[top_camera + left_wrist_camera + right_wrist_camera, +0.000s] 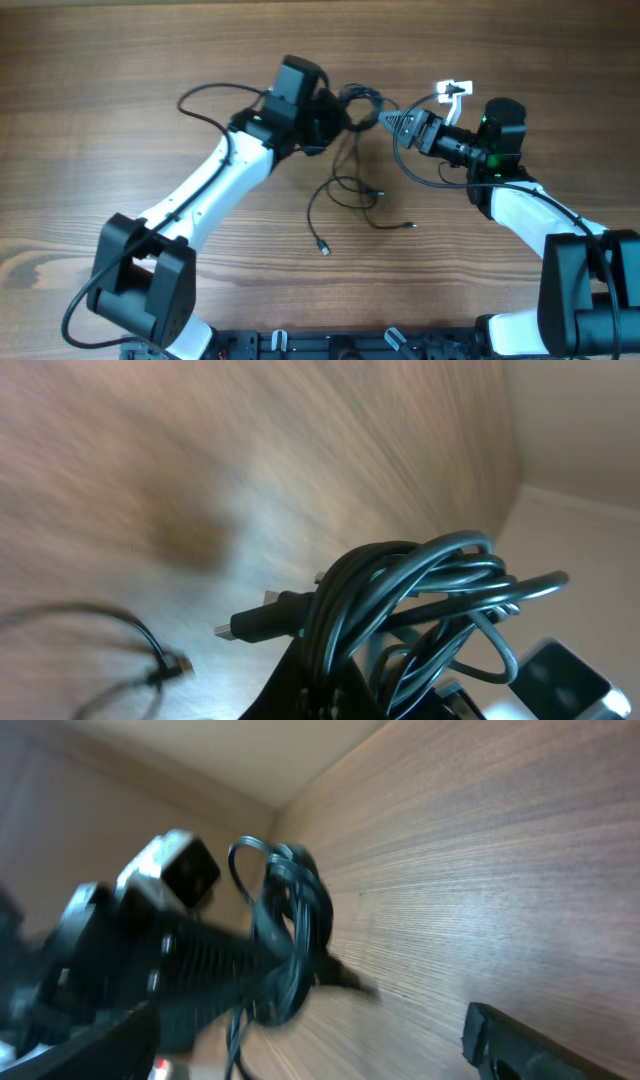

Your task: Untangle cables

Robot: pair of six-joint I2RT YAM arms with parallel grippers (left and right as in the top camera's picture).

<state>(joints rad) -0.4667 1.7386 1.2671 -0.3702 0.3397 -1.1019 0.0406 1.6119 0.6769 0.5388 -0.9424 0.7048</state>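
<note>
The left claw [343, 118] is clenching the knot of cables [420, 600], holding it well above the table [120, 60], probably so the strands [345, 190] are trailing loose beneath the claw. Just beside the knot, the right claw [388, 121] is standing spread, gripping nothing, likely lining up for one strand.

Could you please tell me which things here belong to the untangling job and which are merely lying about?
Part of the job:
- knotted cables, gripped by the shut left gripper
- loose cords lying on the table
- right gripper, open beside the knot

Not the job:
- arm wiring
- table
</note>
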